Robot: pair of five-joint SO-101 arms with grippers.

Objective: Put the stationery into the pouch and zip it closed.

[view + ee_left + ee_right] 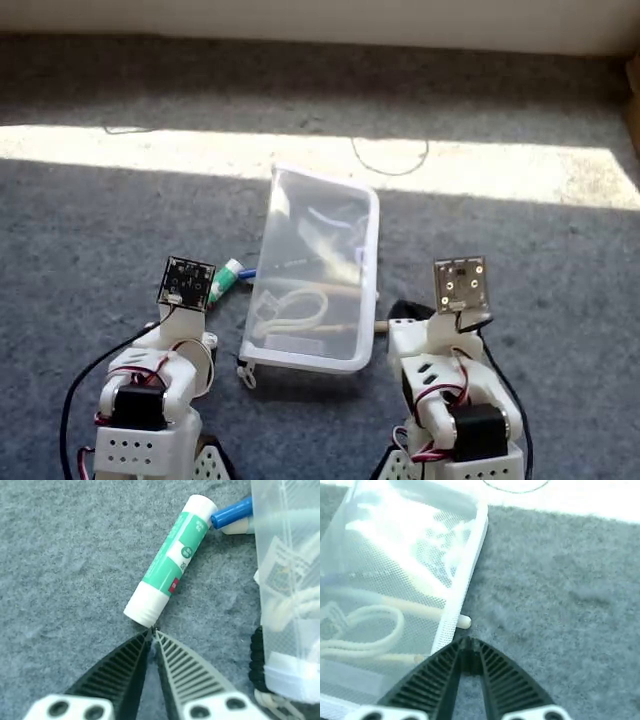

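Nearby — glue stick (170, 562) beside pouch (300, 225).

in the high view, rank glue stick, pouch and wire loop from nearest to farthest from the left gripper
1. glue stick, right at the left gripper tips
2. pouch, beside it, toward the middle
3. wire loop, far off in the sunlit strip
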